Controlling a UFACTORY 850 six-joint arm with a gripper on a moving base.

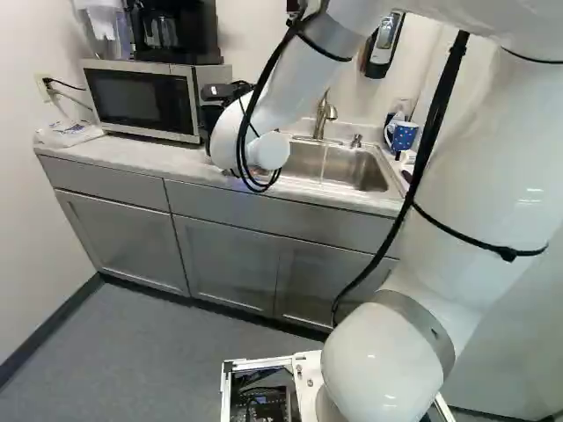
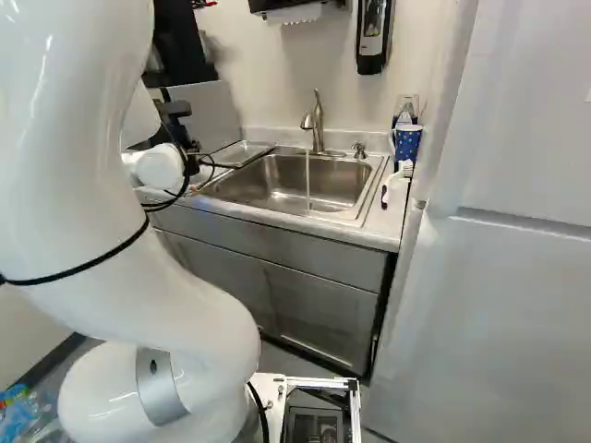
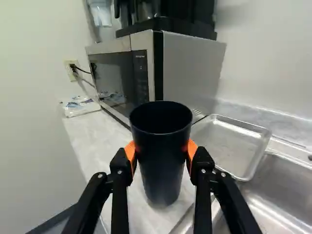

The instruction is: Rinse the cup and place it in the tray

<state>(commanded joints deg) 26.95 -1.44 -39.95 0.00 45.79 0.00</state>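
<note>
Hand (image 3: 161,152) gripping black cup (image 3: 161,165) from both sides, mouth facing up; tray (image 3: 229,142) lying at its two o'clock. Rinse likely pending: best lifting clear of tray, swinging toward four o'clock, tilting under running water (image 2: 307,180).

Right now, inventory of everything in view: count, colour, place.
Cup: 1, black, in gripper
Tray: 1, silver, beside sink
Faucet: 1, silver, running into sink
Pump: 1, silver, beside faucet
Brush: 1, white, beside sink
Mug: 1, blue and white, beyond brush
Sink: 1, silver, set in counter
Microwave: 1, silver, on counter
Coffee maker: 1, black, on microwave
Bag: 1, clear, beside microwave
Dispensers: 2, black, on wall
Counter: 1, pale, under microwave
Cabinet doors: 3, grey, under counter
Arm: 1, white, above base
Gripper: 1, black, shut on cup
</note>
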